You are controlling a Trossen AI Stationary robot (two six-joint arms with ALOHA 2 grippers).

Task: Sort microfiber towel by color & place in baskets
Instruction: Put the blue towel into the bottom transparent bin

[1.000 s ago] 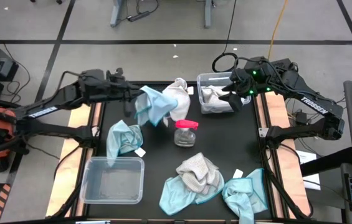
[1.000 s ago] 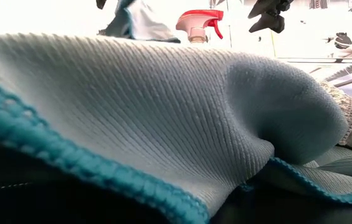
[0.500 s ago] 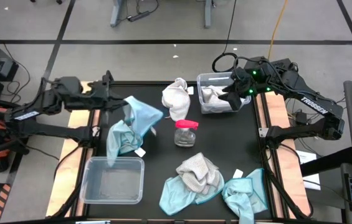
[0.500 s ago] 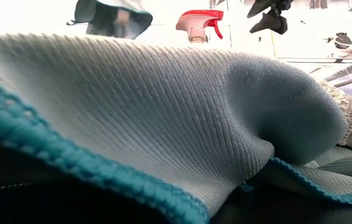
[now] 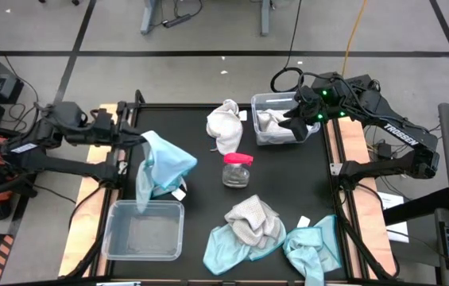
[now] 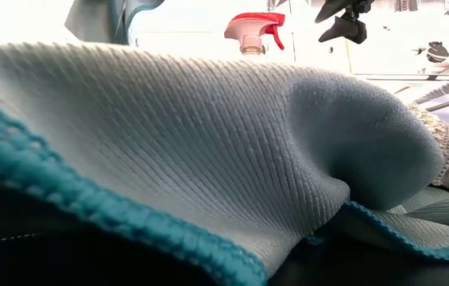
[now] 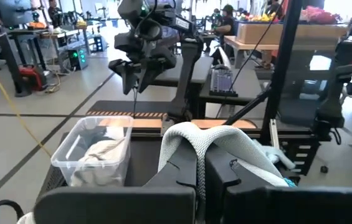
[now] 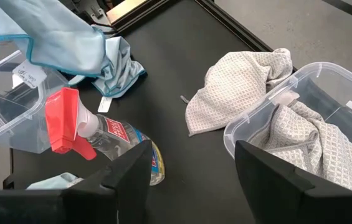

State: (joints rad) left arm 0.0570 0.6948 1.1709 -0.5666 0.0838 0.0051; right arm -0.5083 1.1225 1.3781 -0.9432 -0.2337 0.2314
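Baskets first: far basket (image 5: 278, 119) sits at table's far right w/ a grey waffle towel (image 5: 272, 121) bunched inside; near basket (image 5: 144, 229) at near left holds nothing visible. Left gripper (image 5: 140, 141), over table's left side, is clamped on a light blue towel (image 5: 168, 159) that hangs from it above another blue towel (image 5: 152, 179) lying just far of the near basket. Right gripper (image 5: 297, 125) hovers over the far basket, fingers apart, holding nothing.

On the table btwn the baskets: white towel (image 5: 224, 123) left of the far basket, spray bottle (image 5: 238, 170) w/ red trigger at centre, grey towel (image 5: 254, 218) piled on a blue towel (image 5: 228, 248) at near centre, one more blue towel (image 5: 313, 248) at near right.

Low view is mostly blocked by a blue towel w/ teal edging right at the lens; only the bottle's red trigger, the hanging towel's lower edge and the right gripper show above it. Right wrist view shows the bottle's label and the waffle weave, which the high view doesn't resolve. Left wrist view shows towel fabric draped over its own fingers (image 7: 163, 171), the far basket w/ grey towel, and people in the room beyond.
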